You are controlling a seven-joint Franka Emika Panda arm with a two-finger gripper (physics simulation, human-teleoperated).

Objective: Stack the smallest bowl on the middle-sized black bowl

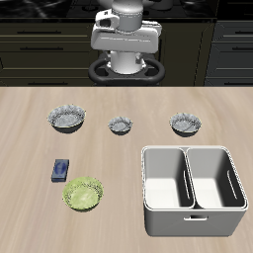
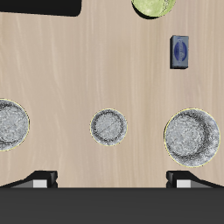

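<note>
We see three ruffled bowls set in a row across the wooden surface (image 1: 30, 148), each well apart from the next, with bare wood between them. The smallest bowl (image 1: 121, 125) sits in the middle of the row; the middle-sized black bowl (image 1: 185, 123) stands at one end, and the largest bowl (image 1: 65, 119) at the other. All three are nearer the back of the surface than its front edge. Nearer the front, a green bowl (image 1: 84, 194) lies beside a small blue box (image 1: 60, 171), and a white two-part bin (image 1: 193, 189) takes up much of the front on the side of the middle-sized bowl. The strip between the row of bowls and these front items is open. The robot arm (image 1: 124, 44) stands raised behind the back edge, away from everything on the surface. In the wrist view we look straight down on the smallest bowl (image 2: 109, 128), with the middle-sized black bowl (image 2: 9, 125) cut off by the frame edge and the largest bowl (image 2: 192, 136) opposite. The gripper (image 2: 109, 180) shows two fingertips (image 2: 42, 180) set wide apart, so the jaws are spread and touch nothing.
</note>
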